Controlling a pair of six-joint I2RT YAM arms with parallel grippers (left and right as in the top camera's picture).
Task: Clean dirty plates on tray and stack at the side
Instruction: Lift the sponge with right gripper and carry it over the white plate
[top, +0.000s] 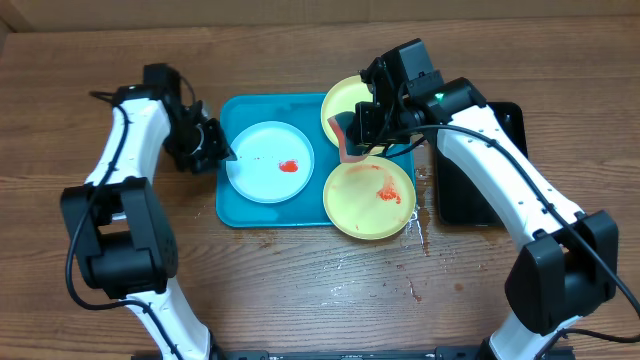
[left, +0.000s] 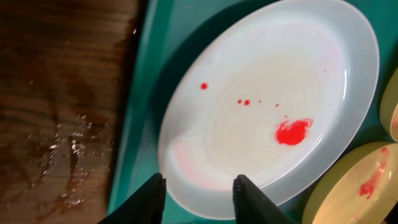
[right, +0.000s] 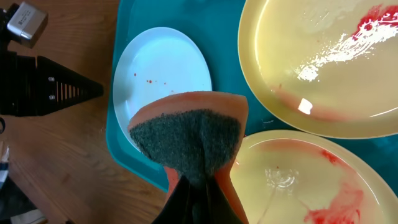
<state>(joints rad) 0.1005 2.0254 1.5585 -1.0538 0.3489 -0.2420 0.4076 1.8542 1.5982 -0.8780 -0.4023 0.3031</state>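
Sponge (right: 186, 140) clenched in the right hand (right: 199, 186) hides its fingertips; left hand (left: 199, 196) gapes at white plate (left: 273, 74).

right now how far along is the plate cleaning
Done: nothing yet; no plate is stacked beside the tray. In hand: the right gripper holds a sponge; the left gripper sits open at the white plate. Left: it, the near yellow plate and the far yellow plate all show red sauce.
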